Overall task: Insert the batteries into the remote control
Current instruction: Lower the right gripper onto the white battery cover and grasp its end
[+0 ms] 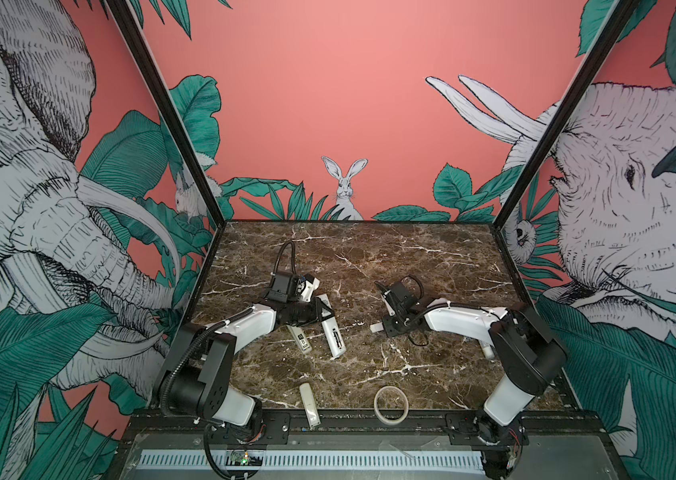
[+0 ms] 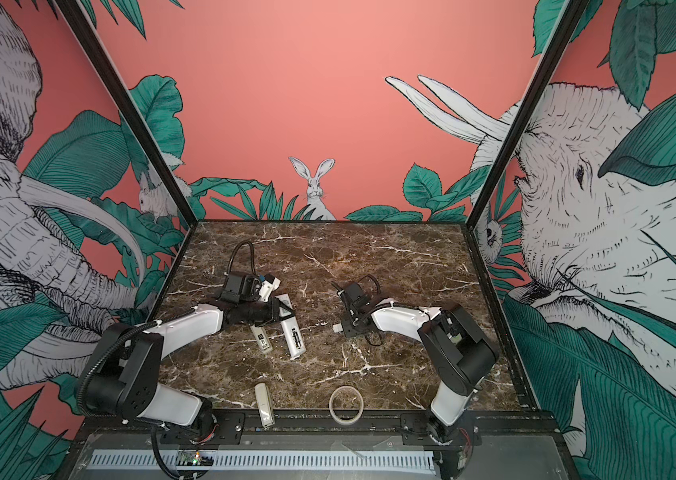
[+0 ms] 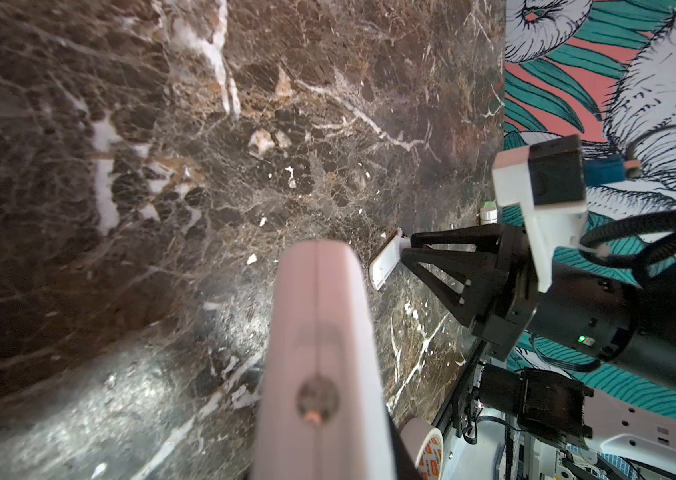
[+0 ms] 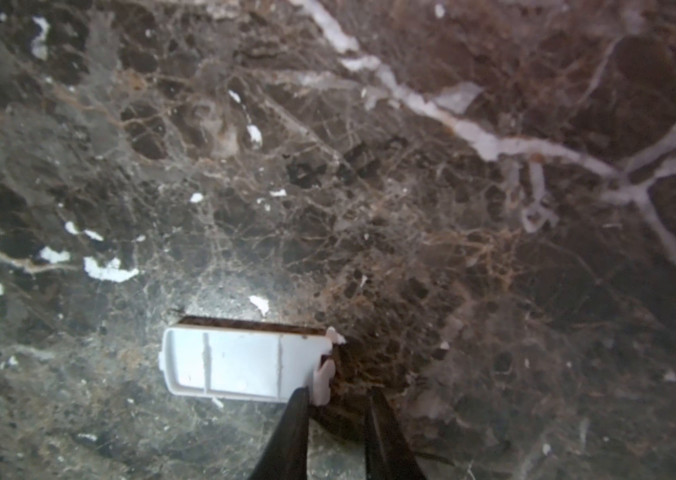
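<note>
My left gripper (image 1: 325,316) is clenched on the remote control (image 1: 335,340), its battery bay exposed. The battery cover (image 4: 240,365) lies off, at the tips of my right gripper (image 4: 337,395); I cannot tell whether they pinch it. By my judgement, no batteries are loaded yet.

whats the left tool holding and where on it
The remote. The left tool is shut across its width, on the far half, away from the dark open slot.
</note>
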